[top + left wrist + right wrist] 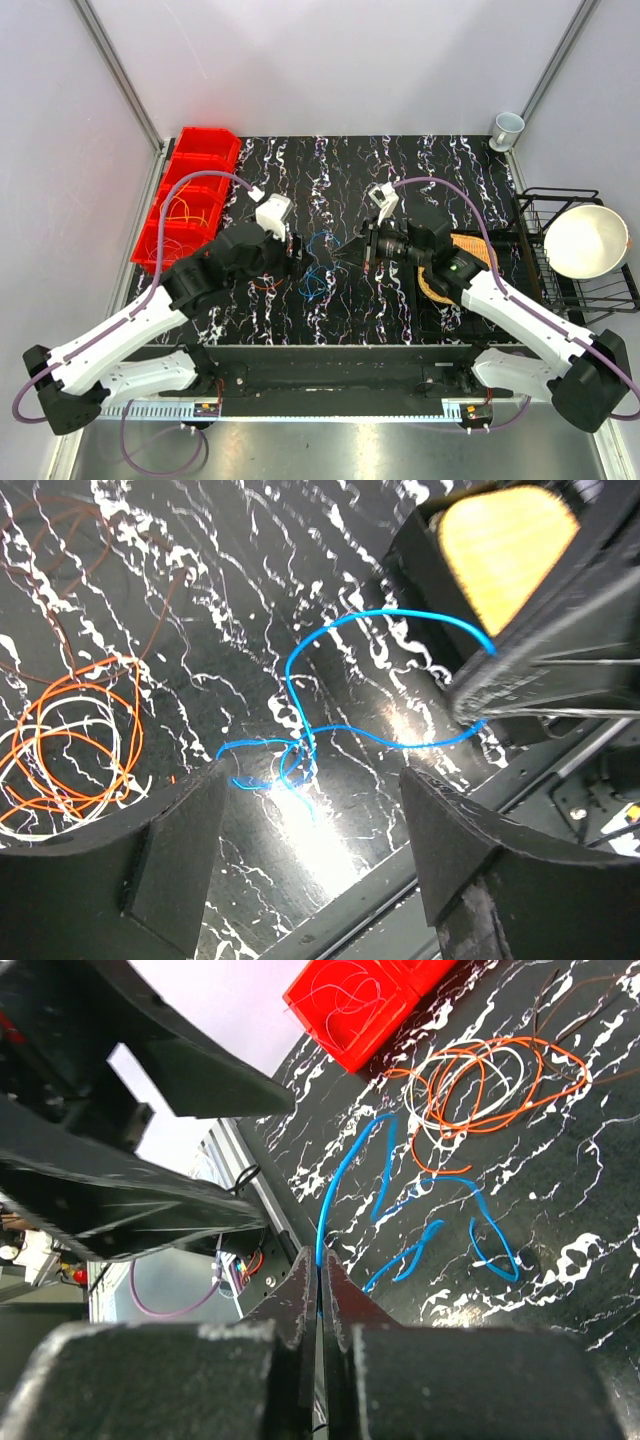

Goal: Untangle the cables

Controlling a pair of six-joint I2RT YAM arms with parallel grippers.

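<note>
A blue cable [330, 630] hangs in loose loops with a small knot [298, 755] over the black marbled table. My right gripper [321, 1265] is shut on one end of the blue cable [345, 1165] and holds it well above the table; it also shows in the left wrist view [490, 660]. My left gripper [315, 780] is open and empty, its fingers either side of the knot and above it. An orange and whitish coil [70, 745] lies to the left, with a thin brown-red cable [60, 525] beyond it. In the top view the grippers [297, 255] [352, 252] face each other over the blue cable [318, 272].
Red bins [190, 195] with thin yellow wires stand at the table's left edge. A black wire dish rack [540, 200] with a white bowl [585, 240] is at the right, a woven mat [465, 250] beside it. A mug [507, 128] is at the back right.
</note>
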